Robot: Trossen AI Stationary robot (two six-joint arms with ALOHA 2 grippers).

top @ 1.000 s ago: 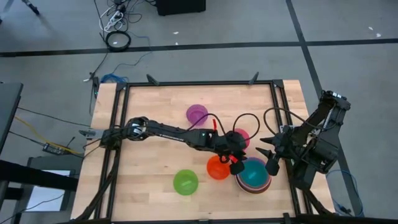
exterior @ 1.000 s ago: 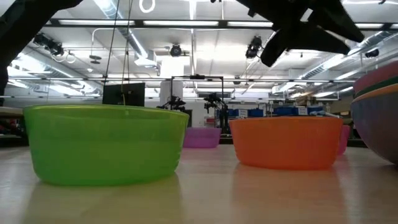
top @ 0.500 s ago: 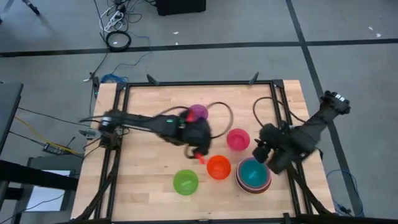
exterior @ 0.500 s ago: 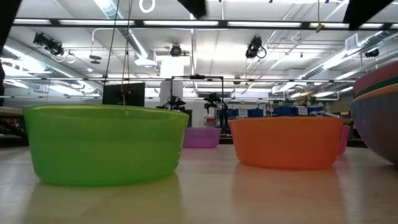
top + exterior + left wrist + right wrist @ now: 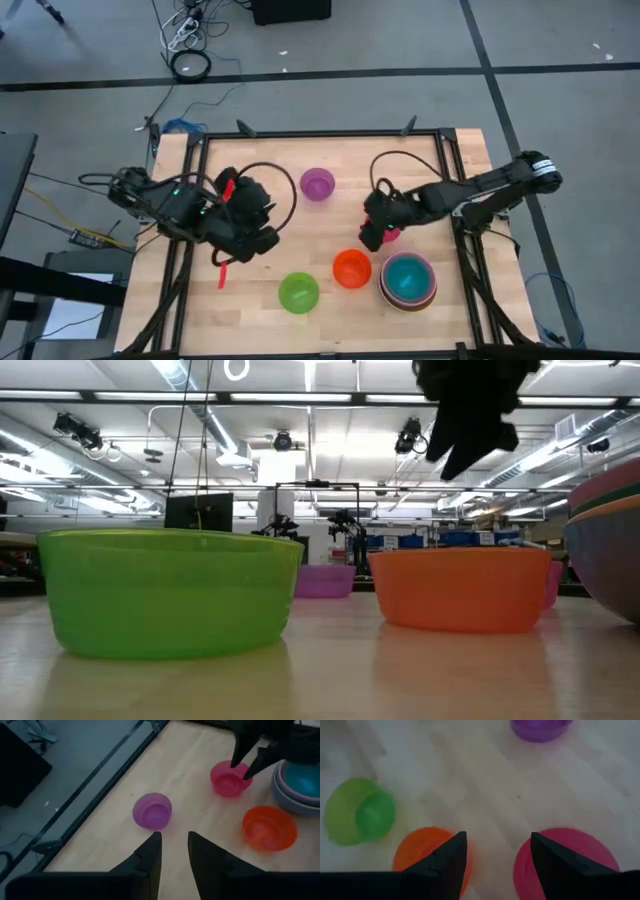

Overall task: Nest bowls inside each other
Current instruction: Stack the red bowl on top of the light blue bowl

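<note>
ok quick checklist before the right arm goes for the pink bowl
1. Right gripper open: ok, its fingers stand apart in its wrist view.
2. Right gripper over the pink bowl: ok, above its rim.
3. Pink bowl empty and upright: ok.
4. Left gripper out of the way: ok, back at the table's left, nothing between its fingers.
5. Nested stack ready to receive: ok, teal bowl on top, open side up.
6. Orange bowl clear of the path: cannot tell, it sits close to both.
</note>
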